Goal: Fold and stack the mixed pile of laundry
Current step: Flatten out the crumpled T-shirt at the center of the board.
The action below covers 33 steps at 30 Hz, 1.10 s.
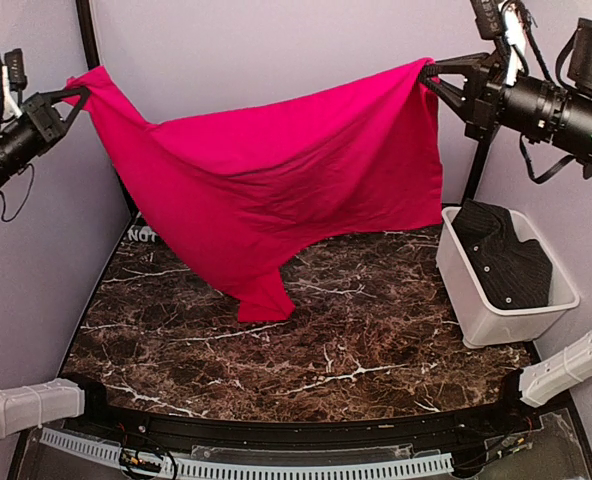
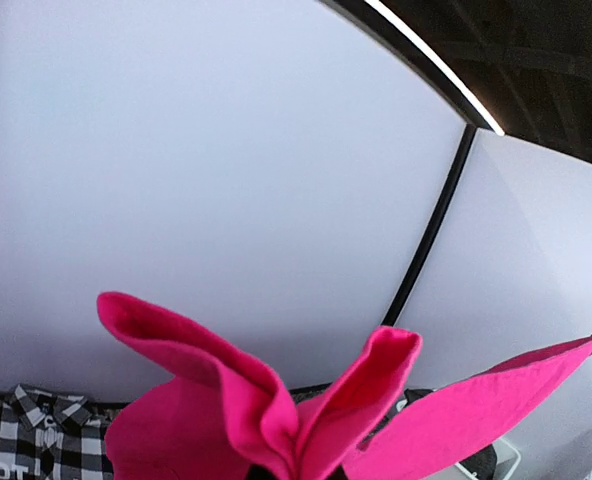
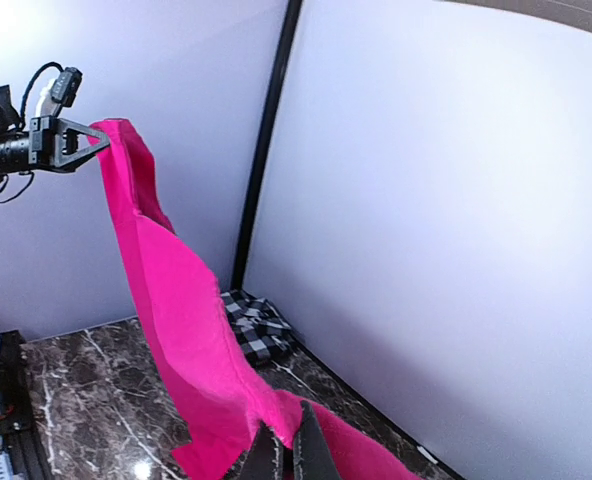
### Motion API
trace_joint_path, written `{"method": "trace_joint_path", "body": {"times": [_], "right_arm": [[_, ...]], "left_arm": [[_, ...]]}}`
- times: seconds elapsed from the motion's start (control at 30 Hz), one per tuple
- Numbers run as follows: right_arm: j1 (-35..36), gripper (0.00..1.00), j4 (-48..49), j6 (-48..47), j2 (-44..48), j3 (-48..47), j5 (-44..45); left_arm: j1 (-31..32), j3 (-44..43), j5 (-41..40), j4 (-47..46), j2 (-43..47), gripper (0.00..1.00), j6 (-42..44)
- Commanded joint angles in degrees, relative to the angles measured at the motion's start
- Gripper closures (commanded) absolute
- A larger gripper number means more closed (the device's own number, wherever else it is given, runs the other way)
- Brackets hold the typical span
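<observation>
The plain red garment (image 1: 296,170) hangs stretched in the air between both grippers. My left gripper (image 1: 76,96) is shut on its upper left corner, high at the left wall. At the upper right, my right gripper (image 1: 432,74) is shut on the other corner. The garment's lowest fold touches the marble table (image 1: 356,340). In the left wrist view the bunched red cloth (image 2: 226,410) hides the fingers. The right wrist view shows the closed right gripper (image 3: 288,440) pinching red fabric (image 3: 186,320). The black-and-white checked garment (image 3: 256,330) lies crumpled at the back left corner, mostly hidden in the top view.
A white plastic bin (image 1: 506,322) stands at the table's right edge with a dark pinstriped shirt (image 1: 504,258) inside. Grey walls close in the back and both sides. A black post (image 3: 266,140) runs up the back corner.
</observation>
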<state>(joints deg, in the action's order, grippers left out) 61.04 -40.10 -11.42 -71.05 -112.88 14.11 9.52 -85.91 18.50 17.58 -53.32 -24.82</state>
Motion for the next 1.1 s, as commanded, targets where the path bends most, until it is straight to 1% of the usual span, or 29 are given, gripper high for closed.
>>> {"method": "trace_joint_path", "body": {"times": [0.0, 0.1, 0.17, 0.23, 0.33, 0.43, 0.47, 0.5, 0.53, 0.6, 0.67, 0.73, 0.77, 0.83, 0.9, 0.97, 1.07], "right_arm": [[13.3, 1.0, -1.61, -5.04, 0.44, -3.6, 12.81], [23.4, 1.0, -0.49, -8.51, -0.6, -5.47, 22.27], [30.32, 1.0, 2.79, -11.94, -1.26, -6.03, 28.2], [34.14, 1.0, 7.19, -14.91, -1.04, -6.68, 31.67], [35.47, 1.0, 14.42, -17.3, 1.4, -5.21, 32.93], [35.4, 1.0, 24.61, -21.97, 6.22, 2.68, 35.15], [34.71, 1.0, 29.46, -23.42, 7.62, 5.58, 36.13], [33.11, 1.0, 31.52, -23.76, 9.09, 8.01, 36.4], [30.27, 1.0, 31.34, -21.97, 10.23, 10.06, 35.78], [21.15, 1.0, 26.84, -14.57, 12.07, 13.69, 31.5], [8.83, 1.0, 19.93, -5.03, 12.38, 16.81, 23.58], [-3.39, 1.0, 16.17, 2.25, 11.16, 21.41, 12.97], [-9.05, 1.0, 15.77, 5.01, 10.14, 23.92, 8.1], [-19.1, 1.0, 17.43, 8.38, 7.89, 29.38, 1.59], [-25.18, 1.0, 20.42, 10.83, 5.74, 34.32, -3.77], [-29.75, 1.0, 23.64, 12.89, 2.47, 38.07, -9.11], [-33.88, 1.0, 26.48, 13.82, -4.97, 40.74, -11.64]], "left_arm": [[-0.11, -2.69, 3.14, 0.88, 5.67, 1.0, -0.89], [-0.07, -5.18, 3.59, 1.55, 8.43, 1.0, -1.01], [-0.11, -6.86, 3.2, 1.97, 9.36, 1.0, -1.02], [-0.11, -8.37, 2.37, 1.78, 9.75, 1.0, -1.19], [-0.09, -9.88, -0.39, 0.31, 9.51, 1.0, -1.83], [-0.08, -9.65, -4.15, -1.57, 8.28, 1.0, -2.08], [-0.11, -9.52, -5.29, -1.8, 6.82, 1.0, -1.79], [-0.11, -9.36, -5.66, -2.45, 5.99, 1.0, -1.76], [-0.11, -8.37, -6.13, -3.16, 4.05, 1.0, -2.08], [-0.11, -5.86, -5.65, -6.57, 0.91, 1.0, -2.74], [-0.11, -3.02, -5.05, -10.3, -2.36, 1.0, -3.43], [-0.11, -0.83, -4.4, -13.51, -5.91, 1.0, -4.04], [-0.11, -0.22, -3.8, -15.64, -8.53, 1.0, -4.19], [-0.09, 2.53, -1.57, -19.21, -12.55, 1.0, -4.48], [-0.03, 4.57, 0.19, -22.94, -16.89, 1.0, -4.13], [0.02, 6.12, 0.86, -25.06, -21.49, 1.0, -3.27], [-0.03, 7.93, 1.46, -30.82, -28.43, 1.0, -2.8]]}}
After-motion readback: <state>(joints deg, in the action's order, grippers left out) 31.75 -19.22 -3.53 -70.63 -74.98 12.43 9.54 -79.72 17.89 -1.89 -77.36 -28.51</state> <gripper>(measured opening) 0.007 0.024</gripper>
